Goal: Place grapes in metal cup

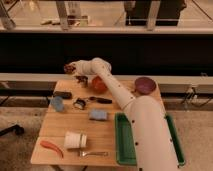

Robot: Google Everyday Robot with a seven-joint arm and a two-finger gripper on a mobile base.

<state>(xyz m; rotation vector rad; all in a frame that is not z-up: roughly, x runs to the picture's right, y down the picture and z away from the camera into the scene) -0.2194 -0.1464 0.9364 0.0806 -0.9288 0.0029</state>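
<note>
Grapes (66,67) pinched in gripper (71,67), held up. Metal cup (79,103) sits well below hand, off toward camera. Risk: narrow mouth, so bumpy bunch catches rim, tips cup; early release drops short.

Warm overhead light falls evenly on the wooden table (105,134), casting short, soft shadows; the gripper (70,67), above its far left corner, stands against a dim, dark wall (160,52), a brighter floor (110,12) glowing beyond
</note>
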